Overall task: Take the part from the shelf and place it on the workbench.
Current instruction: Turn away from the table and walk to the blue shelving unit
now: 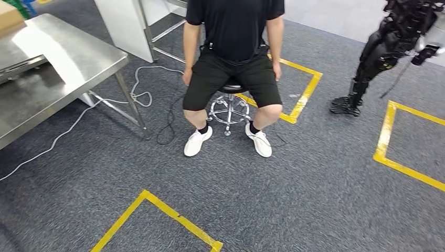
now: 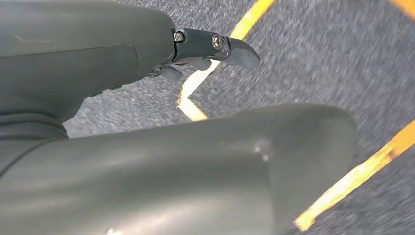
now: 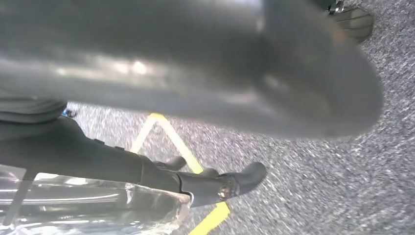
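A clear, shiny part (image 3: pixel 93 210) lies against the dark fingers (image 3: pixel 215 186) of my right hand (image 3: pixel 127 166), which holds it above grey carpet; the thick thumb (image 3: pixel 220 68) blocks much of that view. My left hand (image 2: pixel 112 54) hangs over the carpet with its fingers (image 2: pixel 230 49) stretched out and nothing in it. The steel workbench (image 1: pixel 57 58) stands at the left of the head view, its top bright, with a cardboard box at the far left corner.
A person (image 1: pixel 233 47) in black sits on a stool (image 1: pixel 229 107) straight ahead, feet on the carpet. A white cable (image 1: pixel 141 89) trails past the bench leg. Another dark robot (image 1: pixel 388 47) stands far right. Yellow tape squares (image 1: pixel 173 215) mark the floor.
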Robot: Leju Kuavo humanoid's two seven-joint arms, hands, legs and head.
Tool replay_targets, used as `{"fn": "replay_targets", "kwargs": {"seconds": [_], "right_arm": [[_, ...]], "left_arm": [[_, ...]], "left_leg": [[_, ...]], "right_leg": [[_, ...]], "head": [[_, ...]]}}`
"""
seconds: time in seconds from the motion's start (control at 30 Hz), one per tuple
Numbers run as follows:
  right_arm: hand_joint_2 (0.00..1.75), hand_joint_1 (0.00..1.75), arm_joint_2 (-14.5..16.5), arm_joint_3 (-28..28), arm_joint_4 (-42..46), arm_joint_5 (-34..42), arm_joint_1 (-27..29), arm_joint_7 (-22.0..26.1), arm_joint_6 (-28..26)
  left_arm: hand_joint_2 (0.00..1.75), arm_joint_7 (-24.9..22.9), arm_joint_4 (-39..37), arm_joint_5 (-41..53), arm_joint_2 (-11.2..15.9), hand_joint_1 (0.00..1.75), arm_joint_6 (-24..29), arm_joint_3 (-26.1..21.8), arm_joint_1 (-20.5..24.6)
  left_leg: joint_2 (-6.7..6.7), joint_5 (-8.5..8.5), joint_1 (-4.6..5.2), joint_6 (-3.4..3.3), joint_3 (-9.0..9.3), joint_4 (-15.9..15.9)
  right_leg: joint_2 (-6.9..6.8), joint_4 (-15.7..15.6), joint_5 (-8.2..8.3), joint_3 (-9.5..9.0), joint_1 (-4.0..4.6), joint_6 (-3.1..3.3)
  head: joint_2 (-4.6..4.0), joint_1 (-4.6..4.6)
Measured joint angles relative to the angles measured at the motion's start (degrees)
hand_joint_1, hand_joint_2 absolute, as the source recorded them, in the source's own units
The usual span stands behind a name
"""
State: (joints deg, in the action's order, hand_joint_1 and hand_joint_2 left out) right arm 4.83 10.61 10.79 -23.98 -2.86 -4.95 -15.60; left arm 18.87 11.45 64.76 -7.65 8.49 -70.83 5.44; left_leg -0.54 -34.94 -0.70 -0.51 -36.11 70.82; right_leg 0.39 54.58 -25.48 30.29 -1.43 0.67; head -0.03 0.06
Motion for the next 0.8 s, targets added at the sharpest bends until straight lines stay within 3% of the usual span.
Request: {"fn": "replay_targets", "kwargs": {"seconds": [0.03,0.07,0.13,0.2,0.27,0.33,0.4,0.47,0.53,0.57,0.6,0.63,0.7,0.77,0.8], "right_arm": [[0.0,0.0,0.1,0.0,0.0,0.0,0.0,-0.2,0.0],[0.0,0.0,0.1,0.0,0.0,0.0,0.1,-0.4,-0.1],[0.0,0.0,0.2,0.0,0.0,-0.2,0.3,-0.8,-0.1],[0.0,0.0,0.3,0.0,0.0,-0.5,0.1,-0.8,-0.2],[0.0,0.0,0.5,0.0,0.0,-0.7,-0.1,-0.6,-0.4],[0.0,0.0,0.6,0.0,0.0,-0.6,0.0,-0.2,-0.6],[0.0,0.0,0.5,0.0,-0.1,-0.4,-0.1,-0.1,-0.9],[0.0,0.0,0.3,0.1,-0.1,-0.2,-0.4,0.0,-1.0],[0.0,0.0,0.1,0.3,-0.1,0.0,-0.7,0.1,-1.0],[0.0,0.0,-0.1,0.4,-0.1,0.2,-0.7,0.2,-1.0],[0.0,0.0,-0.3,0.5,-0.1,0.3,-0.7,0.3,-1.0],[0.0,0.0,-0.5,0.6,-0.1,0.5,-0.7,0.5,-1.0],[0.0,0.0,-0.9,0.7,-0.1,0.6,-1.0,0.6,-1.0],[0.0,0.0,-1.0,0.9,-0.1,0.7,-1.3,0.7,-1.0],[0.0,0.0,-1.1,0.9,-0.1,0.7,-1.3,0.7,-1.0]], "left_arm": [[0.0,-0.5,0.0,0.3,0.0,0.0,0.1,0.0,-0.1],[0.0,-1.1,0.0,0.4,0.0,0.0,0.2,0.0,-0.2],[0.0,-1.9,0.0,0.2,0.1,0.0,0.9,0.0,-0.2],[0.0,-2.2,0.0,-0.4,0.1,0.0,1.6,0.0,-0.2],[0.0,-2.2,0.0,-1.1,0.1,0.0,2.2,0.0,-0.2],[0.0,-2.0,0.0,-1.9,-0.1,0.0,2.8,-0.1,-0.1],[0.0,-1.8,0.0,-2.5,-0.3,0.0,3.3,-0.3,0.1],[0.0,-1.5,0.0,-2.9,-0.4,0.0,3.6,-0.4,0.1],[0.0,-1.4,0.0,-3.0,-0.5,0.0,3.5,-0.5,0.1],[0.0,-1.4,0.0,-2.8,-0.5,0.0,3.4,-0.6,0.2],[0.0,-1.4,0.0,-2.6,-0.5,0.0,3.2,-0.6,0.2],[0.0,-1.4,0.0,-2.4,-0.5,0.0,3.0,-0.6,0.3],[0.0,-1.4,0.0,-2.1,-0.5,0.0,2.9,-0.6,0.4],[0.0,-1.4,0.0,-2.0,-0.5,0.0,2.9,-0.6,0.6],[0.0,-1.4,0.0,-2.0,-0.5,0.0,2.9,-0.6,0.7]], "left_leg": [[0.4,-0.88,-0.11,0.15,-1.09,2.7],[0.54,-0.5,-0.24,0.24,-1.24,3.3],[1.12,3.16,-0.68,0.31,1.37,-1.9],[3.53,6.21,-1.12,0.29,4.63,-9.0],[4.83,6.77,-0.98,-0.04,5.54,-11.6],[3.58,7.3,-0.63,-0.96,5.41,-12.1],[2.18,8.16,-0.56,-2.17,5.47,-13.1],[0.59,8.64,-0.38,-2.83,5.26,-13.6],[-1.15,8.79,-0.13,-2.91,4.87,-13.5],[-1.96,8.85,-0.06,-2.86,4.74,-13.5],[-2.75,8.91,-0.04,-2.79,4.67,-13.5],[-3.46,8.95,-0.04,-2.67,4.65,-13.5],[-4.78,8.91,0.15,-2.16,4.7,-13.4],[-5.96,8.72,0.46,-1.4,4.85,-13.3],[-6.56,8.61,0.52,-1.07,4.97,-13.3]], "right_leg": [[0.8,0.1,0.08,0.14,0.07,0.0],[1.65,0.2,0.14,0.2,0.11,-0.04],[3.33,0.6,0.16,0.23,0.12,-0.17],[4.85,1.3,0.08,0.64,0.34,-0.52],[6.07,1.6,0.25,1.53,0.47,-1.39],[6.64,1.6,0.68,2.41,0.32,-2.34],[4.32,3.7,-0.32,3.95,0.32,-2.5],[1.21,10.1,-3.57,7.35,0.26,-2.09],[0.33,17.3,-6.37,10.69,0.05,-2.2],[0.2,18.5,-6.65,11.01,-0.01,-2.54],[-0.03,17.2,-6.08,9.94,-0.06,-3.02],[-0.58,13.8,-4.99,7.78,-0.1,-3.49],[-3.3,5.1,-2.64,2.48,0.08,-3.85],[-4.77,1.1,-1.37,0.36,0.48,-3.23],[-4.28,1.1,-1.08,0.62,0.75,-2.85]], "head": [[0.0,0.01],[-0.01,-0.01],[-0.01,-0.02],[-0.01,0.0],[-0.01,0.04],[-0.01,0.08],[-0.01,0.25],[0.0,0.55],[0.0,0.71],[0.0,0.71],[-0.01,0.72],[-0.01,0.73],[0.0,0.77],[0.0,0.63],[-0.01,0.54]]}}
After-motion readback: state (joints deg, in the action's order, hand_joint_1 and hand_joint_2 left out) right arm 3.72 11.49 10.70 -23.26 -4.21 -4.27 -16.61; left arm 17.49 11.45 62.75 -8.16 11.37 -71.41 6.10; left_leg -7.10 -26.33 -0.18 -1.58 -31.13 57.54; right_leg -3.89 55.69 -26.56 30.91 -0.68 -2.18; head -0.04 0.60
